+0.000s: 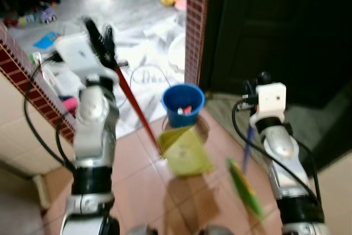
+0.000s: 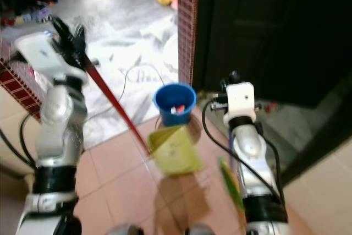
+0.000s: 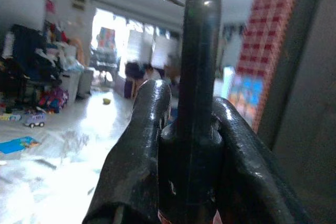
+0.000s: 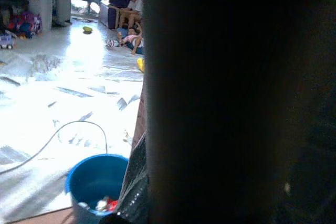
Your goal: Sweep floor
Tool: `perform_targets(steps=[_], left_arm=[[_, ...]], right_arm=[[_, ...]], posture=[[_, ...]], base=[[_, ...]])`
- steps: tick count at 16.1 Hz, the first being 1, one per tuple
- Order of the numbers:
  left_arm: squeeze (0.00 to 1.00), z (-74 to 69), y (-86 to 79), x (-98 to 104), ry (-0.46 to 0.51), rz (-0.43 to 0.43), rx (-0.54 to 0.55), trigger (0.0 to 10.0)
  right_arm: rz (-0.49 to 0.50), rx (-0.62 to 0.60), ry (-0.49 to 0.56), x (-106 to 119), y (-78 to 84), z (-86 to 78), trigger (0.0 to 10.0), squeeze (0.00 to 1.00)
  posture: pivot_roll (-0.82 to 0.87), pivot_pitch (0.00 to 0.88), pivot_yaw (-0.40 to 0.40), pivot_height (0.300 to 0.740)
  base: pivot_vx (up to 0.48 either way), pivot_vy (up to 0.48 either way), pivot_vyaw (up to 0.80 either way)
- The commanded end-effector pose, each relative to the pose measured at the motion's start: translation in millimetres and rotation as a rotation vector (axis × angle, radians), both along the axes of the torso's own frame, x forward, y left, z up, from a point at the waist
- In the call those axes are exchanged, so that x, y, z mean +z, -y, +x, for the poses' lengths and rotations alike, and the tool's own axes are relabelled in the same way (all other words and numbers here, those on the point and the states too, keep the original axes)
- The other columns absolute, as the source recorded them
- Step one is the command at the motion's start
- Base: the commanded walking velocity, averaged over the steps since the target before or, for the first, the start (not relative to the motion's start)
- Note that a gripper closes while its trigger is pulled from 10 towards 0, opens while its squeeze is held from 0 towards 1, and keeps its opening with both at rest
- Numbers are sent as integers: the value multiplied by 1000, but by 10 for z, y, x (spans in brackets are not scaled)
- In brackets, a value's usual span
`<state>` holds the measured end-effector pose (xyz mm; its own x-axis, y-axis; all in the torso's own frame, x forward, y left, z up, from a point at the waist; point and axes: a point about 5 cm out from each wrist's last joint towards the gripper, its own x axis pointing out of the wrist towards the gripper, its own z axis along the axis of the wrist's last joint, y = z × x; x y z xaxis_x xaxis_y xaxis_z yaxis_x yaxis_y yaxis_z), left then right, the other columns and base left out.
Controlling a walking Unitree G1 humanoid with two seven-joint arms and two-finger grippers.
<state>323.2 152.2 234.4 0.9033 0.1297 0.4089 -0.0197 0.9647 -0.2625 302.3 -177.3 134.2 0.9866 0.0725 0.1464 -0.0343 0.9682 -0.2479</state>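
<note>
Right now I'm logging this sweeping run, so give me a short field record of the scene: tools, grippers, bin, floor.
Left gripper: shut on the red long-handled dustpan's pole
Dustpan: yellow-green scoop, held above the terracotta tile floor
Right gripper: fingers unclear; blue handle below it, green broom head blurred
Bin: round blue plastic bucket just beyond the scoop, small red-and-white litter inside
Background: red brick pillar

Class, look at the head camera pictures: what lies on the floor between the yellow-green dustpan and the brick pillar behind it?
The blue bucket stands between the dustpan and the brick pillar, with some small litter inside it. Both eye views show this.
</note>
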Motion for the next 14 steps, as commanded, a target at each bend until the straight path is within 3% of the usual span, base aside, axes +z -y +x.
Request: perform_targets(steps=[1, 4, 5, 12, 14], left_arm=[[0, -40, -100, 278, 107, -29, 35, 10000], [0, -7, -110, 346, 123, -16, 33, 10000], [0, 8, -114, 277, 94, 6, 37, 10000], [0, -73, -116, -192, -43, 106, 61, 10000], [0, -92, -155, -151, -20, 108, 76, 10000]], right_arm=[[20, 47, 63, 113, -129, 32, 10000, 0], [14, 50, 60, 99, -118, 37, 10000, 0], [9, 47, 57, 91, -95, 44, 10000, 0], [6, 69, 26, 6, -123, 16, 10000, 0], [7, 72, 16, -30, -114, 16, 10000, 0]], posture=[[-45, 0, 58, 740], [-50, 0, 60, 740], [-54, 0, 61, 740], [-53, 0, 65, 740], [-49, 0, 64, 740]], base=[[469, 0, 0], [472, 0, 0], [469, 0, 0], [0, 0, 0], [0, 0, 0]])
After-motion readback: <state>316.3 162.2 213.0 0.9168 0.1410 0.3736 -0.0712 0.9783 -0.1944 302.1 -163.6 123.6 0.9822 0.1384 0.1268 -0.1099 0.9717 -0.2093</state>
